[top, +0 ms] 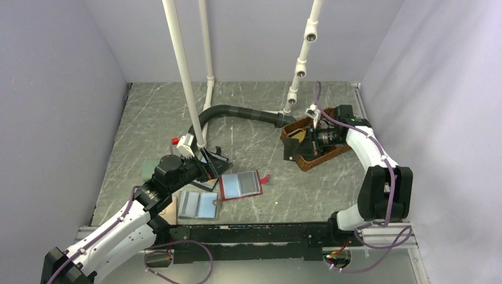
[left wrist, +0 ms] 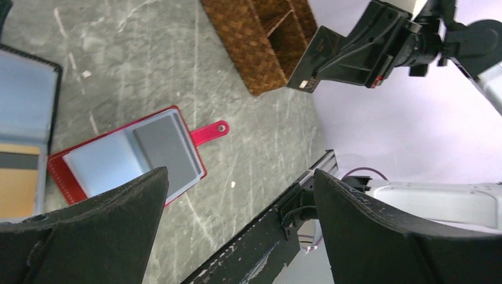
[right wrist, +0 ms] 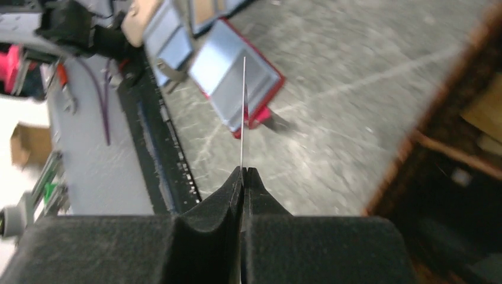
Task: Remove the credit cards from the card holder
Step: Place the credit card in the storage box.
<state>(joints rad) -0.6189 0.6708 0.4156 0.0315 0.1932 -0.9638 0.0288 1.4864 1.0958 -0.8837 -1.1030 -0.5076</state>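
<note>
The red card holder [top: 241, 184] lies open and flat on the table, blue-grey panels up, pull tab to the right. It also shows in the left wrist view [left wrist: 127, 160] and the right wrist view [right wrist: 237, 83]. My left gripper [top: 207, 168] is open and empty just left of the holder and above it [left wrist: 240, 174]. My right gripper [top: 299, 148] is shut on a dark credit card [top: 293, 149] at the wicker basket [top: 314, 155]. The card is edge-on in the right wrist view [right wrist: 243, 112], sticking out of the closed fingertips [right wrist: 244, 173].
A grey-blue folding wallet [top: 198, 204] lies near the front edge. A black-rimmed case with a blue-and-tan face [left wrist: 23, 130] lies left of the holder. A black hose [top: 237, 112] and white poles [top: 183, 77] stand behind. The black front rail [top: 248, 234] borders the table.
</note>
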